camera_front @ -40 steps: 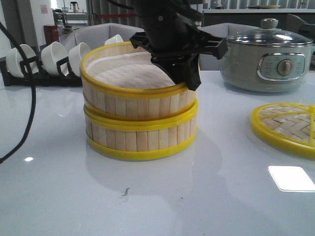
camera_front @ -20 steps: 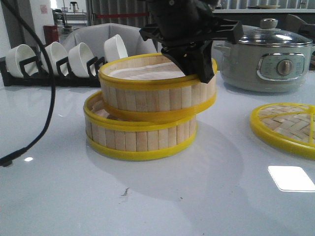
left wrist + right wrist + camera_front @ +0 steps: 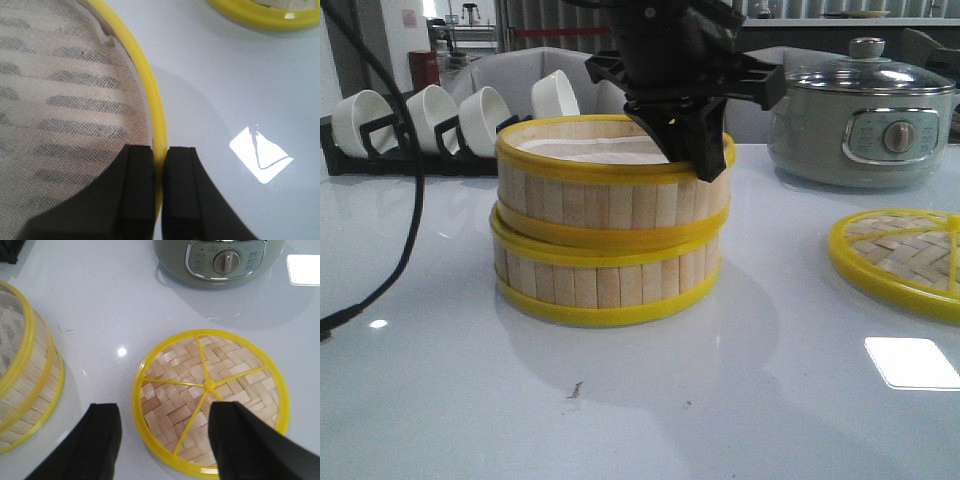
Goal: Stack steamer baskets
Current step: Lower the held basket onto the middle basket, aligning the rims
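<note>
Front view: left gripper (image 3: pixel 685 150) clamped on upper steamer basket (image 3: pixel 610 185) rim, seated over lower basket (image 3: pixel 605 285). Right gripper (image 3: pixel 165 440) wide open, empty, directly above woven lid (image 3: pixel 210 395) near table (image 3: pixel 720 400) right edge; nearer arm for capping.

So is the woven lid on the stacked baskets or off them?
Off. The lid lies flat on the table, right of the steamer baskets, below the right gripper's open fingers.

The setting looks like a robotics lab or test room dressed up with kitchenware rather than a real kitchen. A glossy white table (image 3: pixel 740 400) carries the props: behind and to the right of the left claw (image 3: pixel 695 150) stands a grey-green electric pot (image 3: pixel 865 120) with a dial, and behind to its left a black rack of white bowls (image 3: pixel 430 120). A loose black cable (image 3: pixel 405 230) hangs over the table, and cluttered shelving shows in the background.
</note>
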You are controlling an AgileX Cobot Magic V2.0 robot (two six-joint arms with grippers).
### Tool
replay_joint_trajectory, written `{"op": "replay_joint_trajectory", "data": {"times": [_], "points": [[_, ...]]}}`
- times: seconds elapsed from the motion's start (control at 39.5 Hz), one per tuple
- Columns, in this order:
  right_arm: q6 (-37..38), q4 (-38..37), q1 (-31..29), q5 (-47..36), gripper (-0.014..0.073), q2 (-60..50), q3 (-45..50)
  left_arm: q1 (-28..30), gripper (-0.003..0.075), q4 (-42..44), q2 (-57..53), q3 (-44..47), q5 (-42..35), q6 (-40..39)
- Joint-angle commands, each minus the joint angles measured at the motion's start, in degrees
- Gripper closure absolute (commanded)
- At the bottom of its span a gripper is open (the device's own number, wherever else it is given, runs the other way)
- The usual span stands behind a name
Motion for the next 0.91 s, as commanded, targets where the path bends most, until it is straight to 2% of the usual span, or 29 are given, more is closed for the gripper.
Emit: {"op": "replay_joint_trajectory", "data": {"times": [0.0,0.68,0.78,0.89], "points": [[-0.7,-0.1,-0.3,-3.6,0.0097,-1.1,-2.1,0.3,0.0626,0.6,-3.6,-2.2,-1.9,-0.7],[-0.7,-0.1,-0.3,-3.7,0.0097,-1.1,-2.1,1.0,0.0622,0.6,-3.6,-2.2,-2.6,-2.2],[-0.7,-0.1,-0.3,-3.7,0.0097,-1.1,-2.1,1.0,0.0583,0.6,-3.6,-2.2,-3.6,-2.2],[-0.7,-0.1,-0.3,-3.7,0.0097,-1.1,-2.1,1.0,0.0486,0.6,-3.6,-2.2,-4.1,-2.2]]}}
